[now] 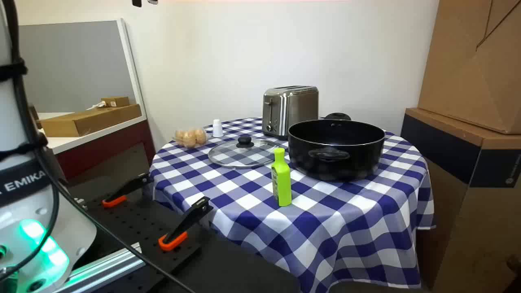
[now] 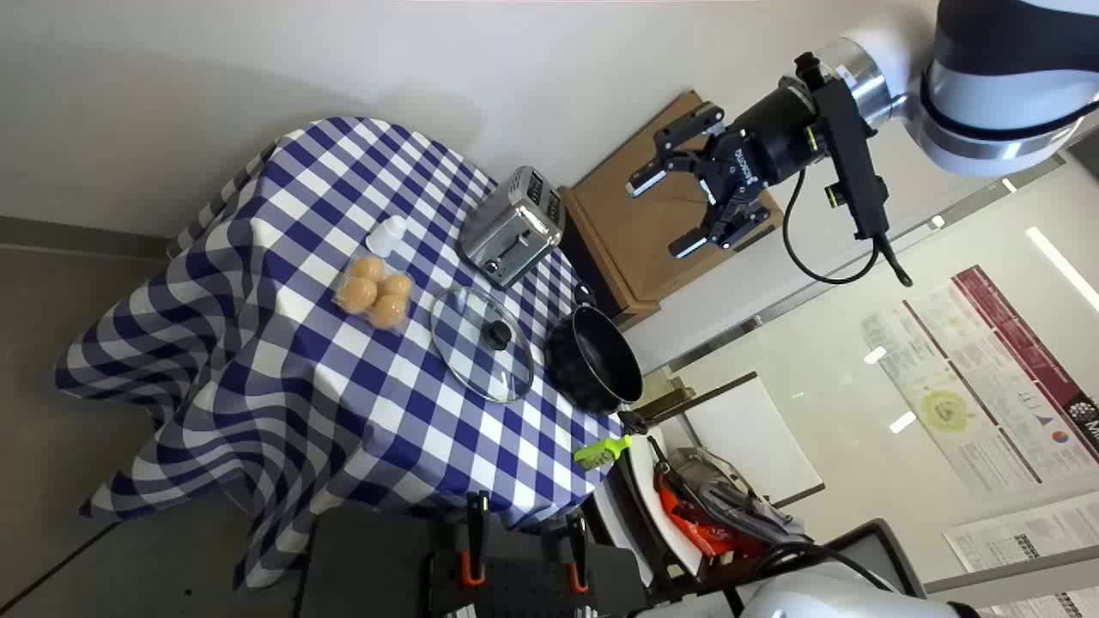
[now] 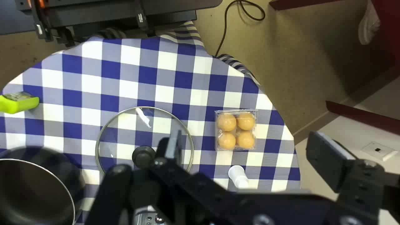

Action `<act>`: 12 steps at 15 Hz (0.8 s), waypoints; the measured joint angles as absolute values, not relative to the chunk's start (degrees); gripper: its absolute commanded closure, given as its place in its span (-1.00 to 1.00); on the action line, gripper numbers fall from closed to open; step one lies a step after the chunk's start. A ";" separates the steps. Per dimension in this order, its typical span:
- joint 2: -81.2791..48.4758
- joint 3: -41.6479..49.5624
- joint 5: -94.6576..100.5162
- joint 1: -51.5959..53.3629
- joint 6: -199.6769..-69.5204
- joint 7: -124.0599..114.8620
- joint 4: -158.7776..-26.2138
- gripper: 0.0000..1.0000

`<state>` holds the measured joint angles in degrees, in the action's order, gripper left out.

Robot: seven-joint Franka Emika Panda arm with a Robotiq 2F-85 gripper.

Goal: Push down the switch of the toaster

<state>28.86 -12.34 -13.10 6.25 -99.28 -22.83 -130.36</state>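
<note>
The shiny steel toaster [image 1: 303, 108] stands upright at the back of the checked table, and it also shows in an exterior view [image 2: 506, 230]. Its switch lever [image 1: 268, 103] sits near the top of its slot on the narrow end face, above a round knob [image 1: 269, 128]. In the wrist view only a small part of the toaster [image 3: 145, 219] shows at the bottom edge; my gripper hides the rest. My gripper [image 2: 667, 213] is open and empty, high above the table and apart from the toaster. In the wrist view its fingers [image 3: 251, 151] are wide apart.
A black pot [image 1: 338, 162] stands close by the toaster. A glass lid [image 1: 248, 156], green bottle [image 1: 281, 179], pack of round orange-brown items [image 1: 190, 137] and white shaker [image 1: 217, 128] are on the checked tablecloth [image 1: 244, 199]. Cardboard boxes [image 1: 468, 81] stand beside the table; a wall is behind.
</note>
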 measured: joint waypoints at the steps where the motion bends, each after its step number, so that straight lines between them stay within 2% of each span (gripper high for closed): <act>1: 28.86 -12.34 -13.10 6.25 -99.32 -22.83 -130.33 -1.00; 6: 28.29 -12.62 -12.22 5.13 -101.87 -25.47 -130.33 -1.00; 7: 27.78 -12.93 -11.25 4.43 -103.85 -27.14 -130.32 -0.50; 8: 27.10 -13.35 -10.03 3.67 -105.93 -28.88 -130.30 -0.47; 12: 21.91 -15.30 -1.94 0.80 -113.56 -35.81 -129.32 0.12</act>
<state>21.91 -15.30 -1.94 0.80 -113.56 -35.81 -129.32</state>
